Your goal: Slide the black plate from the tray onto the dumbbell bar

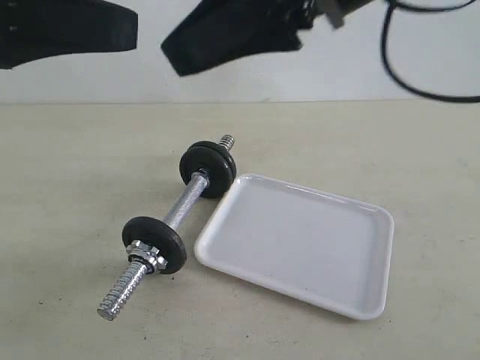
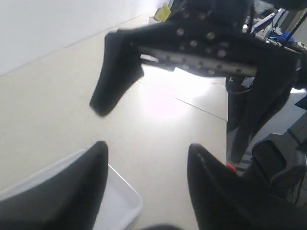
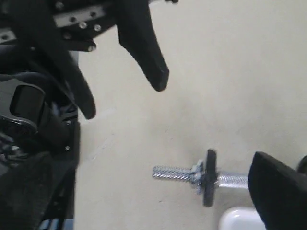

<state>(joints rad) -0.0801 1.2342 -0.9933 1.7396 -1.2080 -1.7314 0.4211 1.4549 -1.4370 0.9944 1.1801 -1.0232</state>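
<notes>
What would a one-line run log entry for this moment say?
left end effector: open, above table | right end effector: open, above table | dumbbell bar: three black plates on it | tray: no plate

- I count one tray (image 1: 300, 247) on the desk (image 1: 75, 150)
- One dumbbell bar (image 1: 184, 204)
- Three black plates, all on that bar: the two far plates (image 1: 208, 169) and the near plate (image 1: 154, 244)
- One hex nut (image 1: 142, 253), as far as I can see
- Two claws: the left claw (image 2: 146, 148) and the right claw (image 2: 170, 129)
- One black cable (image 1: 405, 75)
</notes>
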